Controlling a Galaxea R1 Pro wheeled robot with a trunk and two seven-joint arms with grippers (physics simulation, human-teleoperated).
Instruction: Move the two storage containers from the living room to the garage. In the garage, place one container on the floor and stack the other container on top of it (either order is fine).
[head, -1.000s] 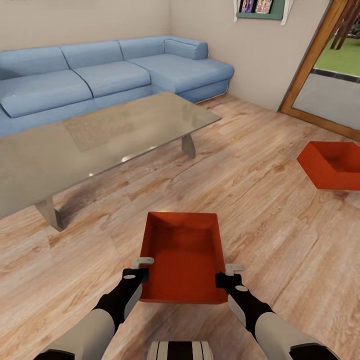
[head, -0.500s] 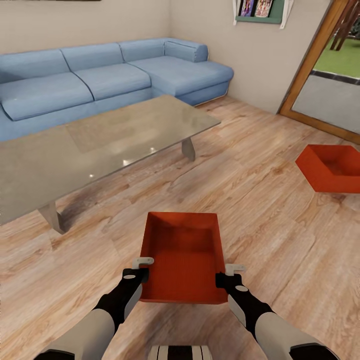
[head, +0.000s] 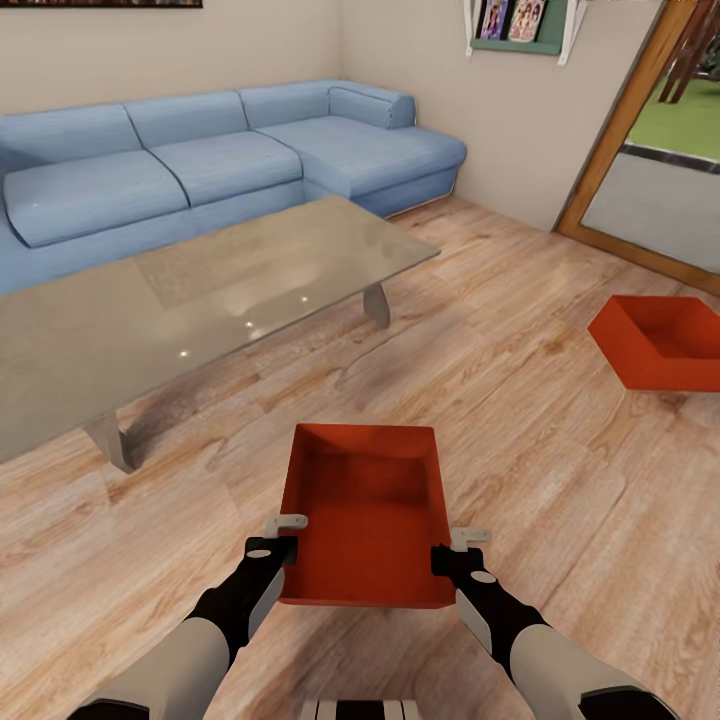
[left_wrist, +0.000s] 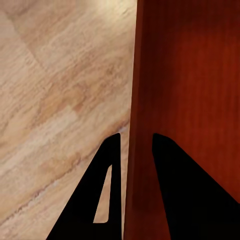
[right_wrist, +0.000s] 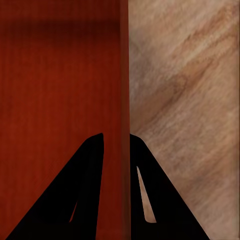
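I hold a red-orange storage container (head: 365, 520) level in front of me above the light wood floor of the living room. My left gripper (head: 288, 536) is shut on its left wall (left_wrist: 134, 115), one finger inside and one outside. On the opposite side, my right gripper (head: 455, 548) is shut on the right wall (right_wrist: 123, 75) in the same way. The second storage container (head: 662, 340) sits on the wood floor at the right, near the doorway.
A glass coffee table (head: 200, 290) stands ahead to the left, with a blue sectional sofa (head: 220, 150) behind it along the beige wall. A wood-framed doorway (head: 640, 140) opens at the far right. Bare plank floor (head: 500, 330) lies between the table and the second container.
The whole view has shifted slightly: the sofa, table and second container sit a little lower and to the left. The held container and both grippers keep the same place in the picture.
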